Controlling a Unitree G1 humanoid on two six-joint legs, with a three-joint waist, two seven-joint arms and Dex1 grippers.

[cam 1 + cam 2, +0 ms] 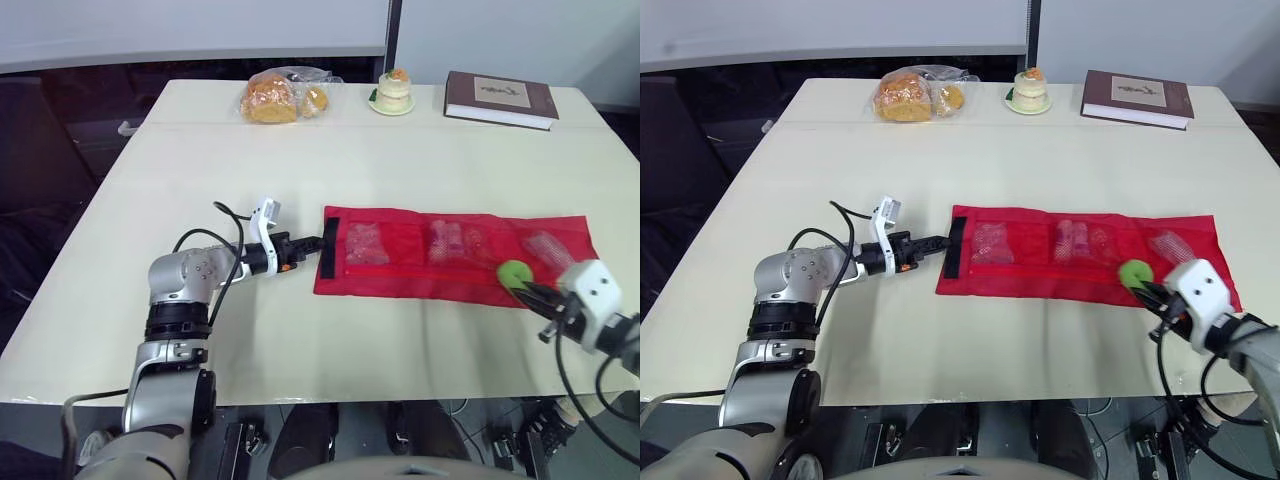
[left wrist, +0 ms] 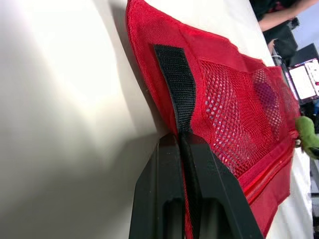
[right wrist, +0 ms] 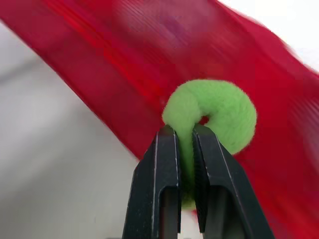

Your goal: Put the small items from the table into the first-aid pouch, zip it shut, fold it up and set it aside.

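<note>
Right wrist view: right gripper (image 3: 184,133) pinches green ring (image 3: 227,112), perhaps foam.

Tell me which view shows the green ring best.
Right wrist view: the ring is close up, pinched in the right pincer over the pouch. The eye views show it small at the pouch's near edge; the left wrist view catches a sliver.

pouch (image 1: 400,283) red, mesh | strip (image 1: 330,248) black | ring (image 1: 514,272) green | table (image 1: 300,160) cream | book (image 1: 500,98) brown
</note>
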